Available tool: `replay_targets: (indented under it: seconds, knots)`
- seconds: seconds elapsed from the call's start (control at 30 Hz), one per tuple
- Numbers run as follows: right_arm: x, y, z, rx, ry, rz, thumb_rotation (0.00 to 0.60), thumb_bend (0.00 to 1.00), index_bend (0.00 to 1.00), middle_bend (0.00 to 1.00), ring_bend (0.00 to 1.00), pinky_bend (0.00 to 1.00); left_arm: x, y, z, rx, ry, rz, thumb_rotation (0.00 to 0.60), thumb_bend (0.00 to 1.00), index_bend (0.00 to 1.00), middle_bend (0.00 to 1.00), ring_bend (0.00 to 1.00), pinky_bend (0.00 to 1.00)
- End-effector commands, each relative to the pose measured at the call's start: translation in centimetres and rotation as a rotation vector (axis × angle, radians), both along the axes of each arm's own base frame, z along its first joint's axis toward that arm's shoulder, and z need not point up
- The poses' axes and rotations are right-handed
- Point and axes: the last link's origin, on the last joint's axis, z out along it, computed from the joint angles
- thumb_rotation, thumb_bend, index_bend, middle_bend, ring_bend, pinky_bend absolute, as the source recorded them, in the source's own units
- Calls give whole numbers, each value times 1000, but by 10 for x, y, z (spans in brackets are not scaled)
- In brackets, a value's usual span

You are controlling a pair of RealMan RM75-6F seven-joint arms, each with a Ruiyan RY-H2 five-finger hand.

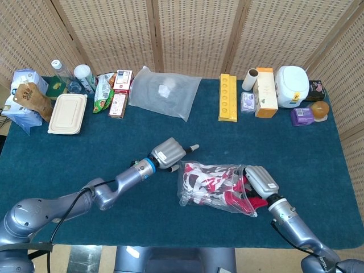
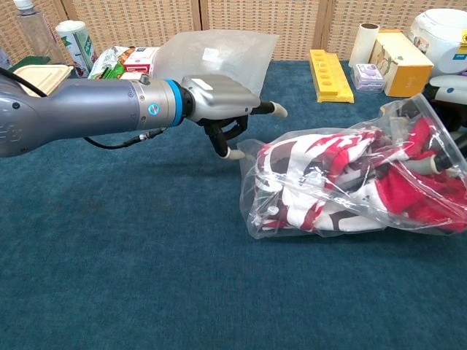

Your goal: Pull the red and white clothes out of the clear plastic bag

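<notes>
- While the clear plastic bag (image 2: 350, 182) lies on the blue surface (image 2: 131, 277) with the red and white clothes (image 1: 219, 185) inside, the left hand (image 2: 222, 109), fingers apart, should pin its closed end.
- The right hand (image 1: 259, 182) is at the bag's mouth; I cannot tell its fingers' state.

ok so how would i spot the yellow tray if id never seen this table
Look along the back edge of the blue table, right of centre. The yellow tray lies there lengthwise, left of the tan box and white cooker. It is the only long yellow piece, with a row of round hollows.
</notes>
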Motion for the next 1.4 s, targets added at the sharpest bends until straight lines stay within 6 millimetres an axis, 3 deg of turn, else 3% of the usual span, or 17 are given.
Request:
replay_targets:
  seconds: [0.03,0.17,0.33,0.4,1.1,1.4]
  knots:
    - [0,0,0,2,-4,-2,600,357,805,1000,1000,1000,2,-1,-4,-14,11,4,600,354,0,729,768,735]
    - [-1,0,0,3,-3,-3,600,357,806,1000,1000,1000,3,-2,-6,-19,12,3,600,386,39,728,768,735]
    - [-2,-1,1,-2,-8,-5,600,357,806,1000,1000,1000,2,-2,-8,-16,14,1,600,413,219,728,768,735]
    - [-2,-1,1,-2,-10,-6,600,357,806,1000,1000,1000,0,-1,-9,-15,19,9,600,414,247,728,768,735]
    - [-1,0,-1,8,-16,-3,600,357,809,1000,1000,1000,-6,-4,-17,-47,33,44,600,548,414,729,768,750]
    - [0,-1,-1,8,-21,0,600,357,811,1000,1000,1000,-6,-5,-20,-45,15,47,600,555,559,728,779,769]
